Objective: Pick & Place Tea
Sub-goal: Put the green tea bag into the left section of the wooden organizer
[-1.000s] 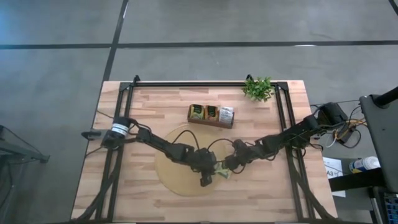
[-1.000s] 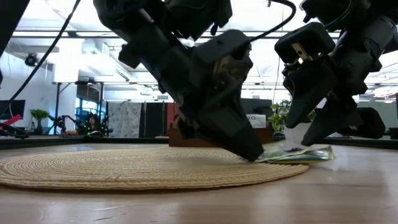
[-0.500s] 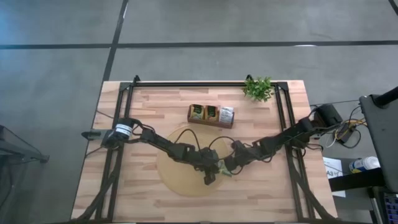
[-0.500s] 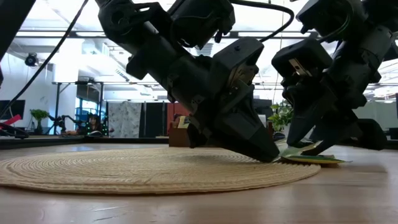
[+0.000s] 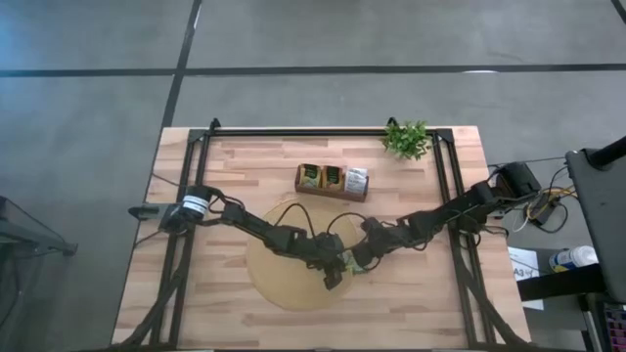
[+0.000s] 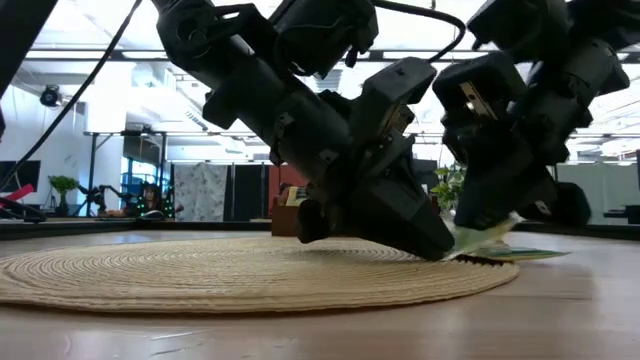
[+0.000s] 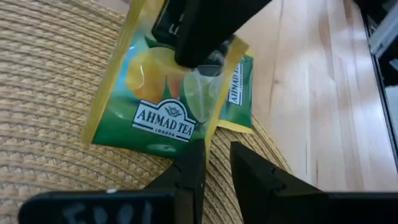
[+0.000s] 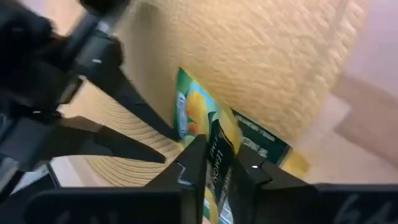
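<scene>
Green-and-yellow tea sachet [image 7: 163, 102] lies at the right edge of the round woven mat [image 5: 284, 279], centre of the overhead frame. Over the last second the right gripper [image 8: 217, 163] has closed its fingers onto this sachet, so a lift looks ready. Beside it, the left gripper [image 7: 212, 163] points at the sachet, fingers slightly parted, holding nothing. Pale wood table [image 5: 245, 176]; a bright office shows behind.
</scene>
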